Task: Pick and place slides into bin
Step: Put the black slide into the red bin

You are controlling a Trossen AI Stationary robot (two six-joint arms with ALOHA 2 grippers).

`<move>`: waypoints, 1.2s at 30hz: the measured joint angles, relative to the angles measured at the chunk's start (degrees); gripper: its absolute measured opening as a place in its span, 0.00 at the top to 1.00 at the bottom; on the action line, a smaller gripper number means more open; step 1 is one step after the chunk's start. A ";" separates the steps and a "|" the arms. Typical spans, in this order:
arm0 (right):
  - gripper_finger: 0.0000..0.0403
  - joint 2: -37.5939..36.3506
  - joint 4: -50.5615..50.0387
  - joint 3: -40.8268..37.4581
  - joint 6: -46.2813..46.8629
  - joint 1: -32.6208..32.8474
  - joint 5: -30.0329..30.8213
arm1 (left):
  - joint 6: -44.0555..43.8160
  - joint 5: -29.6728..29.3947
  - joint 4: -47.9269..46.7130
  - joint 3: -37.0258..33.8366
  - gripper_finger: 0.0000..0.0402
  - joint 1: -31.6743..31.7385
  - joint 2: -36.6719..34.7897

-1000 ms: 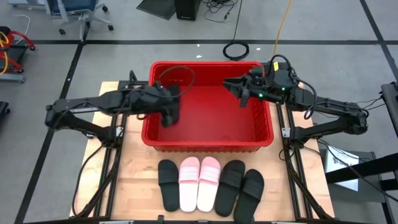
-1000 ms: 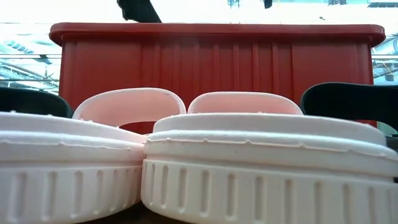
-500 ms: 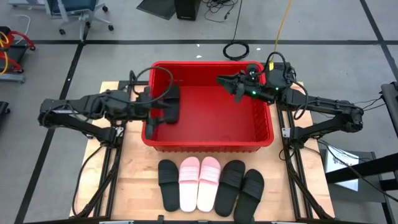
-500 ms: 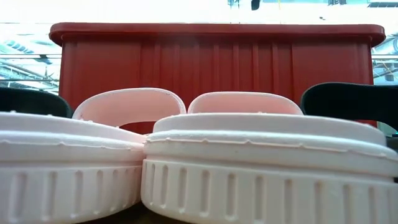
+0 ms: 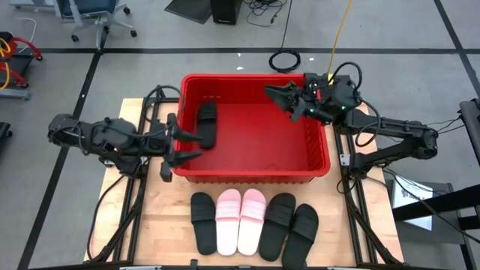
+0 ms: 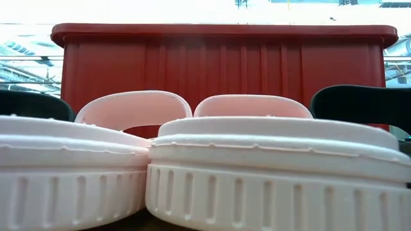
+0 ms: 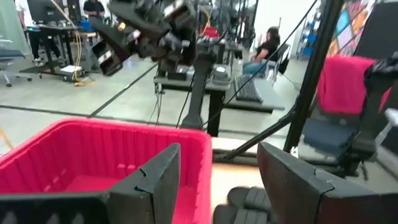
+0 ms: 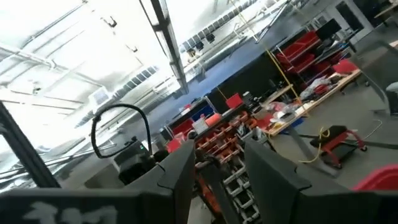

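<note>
— Grey floor with dark tape lines runs round the wooden bench [image 5: 161, 225], which fills the lower middle of the high view. What sits on it?

— Biggest is the red bin [image 5: 315, 161], at the centre of the frame, across the bench's upper part. Its wall [image 6: 218, 64] spans the low view behind the sandals.

— And the arms?

— The left arm comes in from the left edge; its pincer [image 5: 171, 145] hangs over the bin's left rim, in the middle left of the frame. Its fingers [image 7: 155, 180] stand apart with nothing between them. The right arm enters from the right edge; the right pincer [image 5: 276, 93] is above the bin's upper right corner, fingers [image 8: 180, 168] parted, holding nothing.

— Where are the slides?

— One black slide [image 5: 206, 124] lies inside the bin, upper left part, near the left wall. Five more lie in a row on the bench below the bin, lower centre of the frame: a black one [image 5: 202, 220], the pink pair [image 5: 241, 220] side by side, then two black slides [image 5: 291, 226], the last tilted. The pink pair [image 6: 257, 179] fills the foreground of the low view.
</note>
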 joint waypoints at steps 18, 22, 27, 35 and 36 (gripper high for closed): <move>0.68 0.02 -0.03 0.00 -0.98 11.71 -3.84 | 1.25 -24.43 -6.65 19.38 0.48 -19.83 15.64; 0.68 0.02 -0.03 0.01 -1.86 13.96 -3.80 | 0.38 -29.01 -16.16 29.55 0.48 -22.63 22.54; 0.68 0.02 -0.45 0.02 -2.24 16.47 -3.74 | -5.85 -31.63 -27.25 40.14 0.48 -26.17 30.64; 0.68 0.02 -4.17 0.02 -2.52 19.17 -0.66 | -21.35 -32.78 -41.01 48.71 0.48 -30.10 41.35; 0.68 0.02 -4.70 0.02 -2.63 19.47 -0.54 | -23.03 -32.21 -41.68 48.76 0.48 -30.40 42.15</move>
